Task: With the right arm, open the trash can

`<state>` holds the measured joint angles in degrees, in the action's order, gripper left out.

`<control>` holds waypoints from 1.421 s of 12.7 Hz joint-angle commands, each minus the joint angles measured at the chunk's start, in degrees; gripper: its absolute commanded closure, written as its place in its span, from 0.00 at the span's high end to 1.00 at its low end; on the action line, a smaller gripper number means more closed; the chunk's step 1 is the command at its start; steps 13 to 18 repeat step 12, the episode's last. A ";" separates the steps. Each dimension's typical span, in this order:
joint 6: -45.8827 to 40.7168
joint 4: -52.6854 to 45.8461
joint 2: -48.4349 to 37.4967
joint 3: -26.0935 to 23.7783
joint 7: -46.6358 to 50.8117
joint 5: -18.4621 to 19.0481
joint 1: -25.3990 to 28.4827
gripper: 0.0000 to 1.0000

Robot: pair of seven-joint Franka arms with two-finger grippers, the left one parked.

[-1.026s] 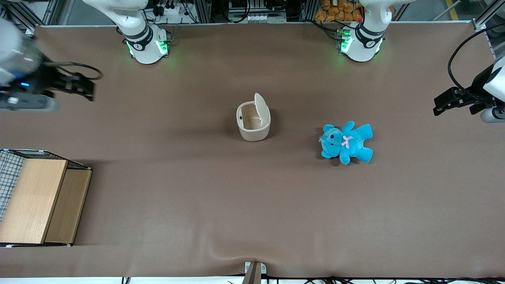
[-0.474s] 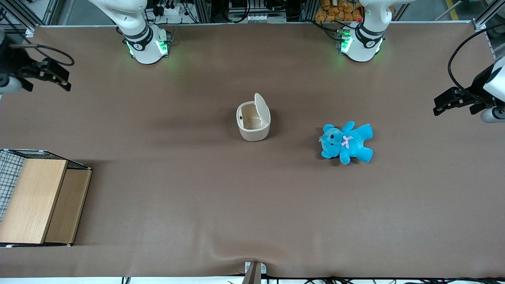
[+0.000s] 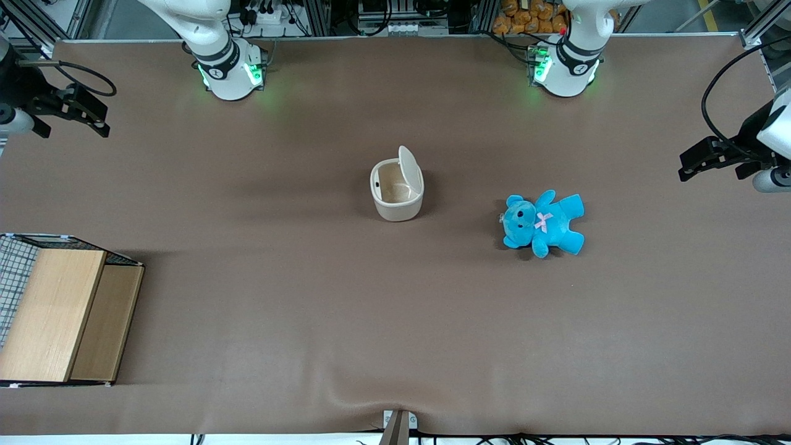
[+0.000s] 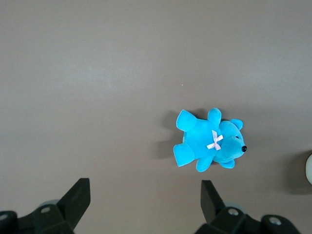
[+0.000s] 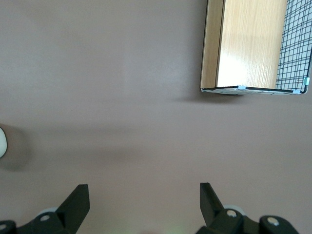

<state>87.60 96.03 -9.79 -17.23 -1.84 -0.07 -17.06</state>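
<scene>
Brown bench [image 3: 395, 321], mid-area: small cream-white plastic trash can [image 3: 397, 191], hinged lid already upright, tan inside exposed. Blue plush teddy [image 3: 542, 224] lies at its 4 o'clock, apart. Black two-finger end effector [image 3: 80, 114] hovers toward the working arm's end, fingers spread, nothing held. Risk: lid dropping shut if the can gets bumped. Wooden box with wire mesh [image 3: 59, 312] is cut off at frame edge.

Bare table [image 3: 259, 185] lies between the gripper [image 3: 93, 117] and trash can [image 3: 397, 191].
</scene>
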 commanded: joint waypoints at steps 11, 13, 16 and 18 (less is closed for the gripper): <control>0.03 -0.94 -0.85 23.47 -1.15 -0.20 23.03 1.00; -0.23 -0.85 -0.85 23.47 -1.15 -0.20 23.04 1.00; -0.23 -0.85 -0.85 23.47 -1.15 -0.20 23.04 1.00; -0.23 -0.85 -0.85 23.47 -1.15 -0.20 23.04 1.00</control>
